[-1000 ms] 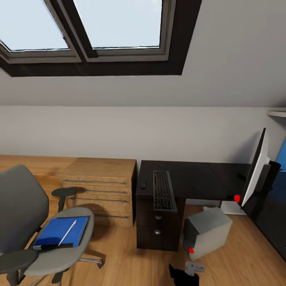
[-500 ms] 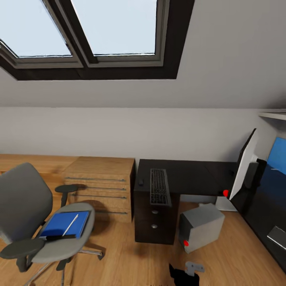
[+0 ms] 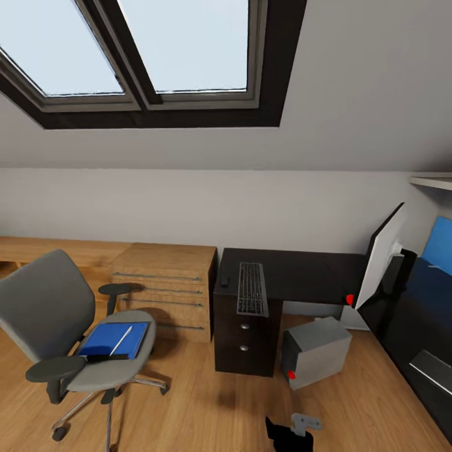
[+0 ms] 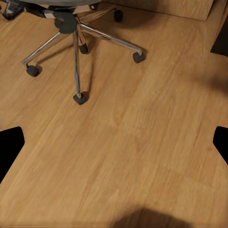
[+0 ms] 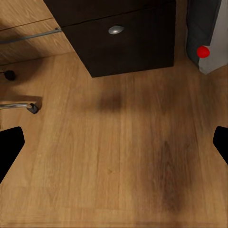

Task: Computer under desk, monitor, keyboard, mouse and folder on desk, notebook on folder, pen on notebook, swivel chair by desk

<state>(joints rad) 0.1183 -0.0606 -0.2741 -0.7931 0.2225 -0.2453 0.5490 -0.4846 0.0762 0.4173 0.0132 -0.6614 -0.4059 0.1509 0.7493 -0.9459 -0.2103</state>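
Two skylight panes [image 3: 157,44] in a dark frame sat in the sloped ceiling above a room with a wooden plank floor [image 3: 188,414]. At the far left of the head view stood the grey upholstered swivel chair [image 3: 47,307] with black armrests and a chrome star base, well apart from the desk; on its seat lay the flat bright blue folder [image 3: 103,339], with the thin white pen [image 3: 121,339] lying diagonally on top (no separate notebook could be made out there). Next came a wooden cabinet [image 3: 166,285] with long metal bar handles, just beside the glossy black desk [image 3: 301,273] with round silver drawer knobs. On the desk's left end the small black mouse [image 3: 225,281] lay just left of the slim black-keyed keyboard [image 3: 252,289]. On the floor right of the drawers stood the light grey computer tower [image 3: 317,351], tilted askew. Farther right, the wide flat monitor [image 3: 380,254] was seen edge-on. In the left wrist view, the left gripper [image 4: 114,145] had its two black fingertips [image 4: 9,142] spread wide over bare floor near the chair's casters. In the right wrist view, the right gripper [image 5: 114,145] was likewise spread wide, holding nothing, near the drawer front.
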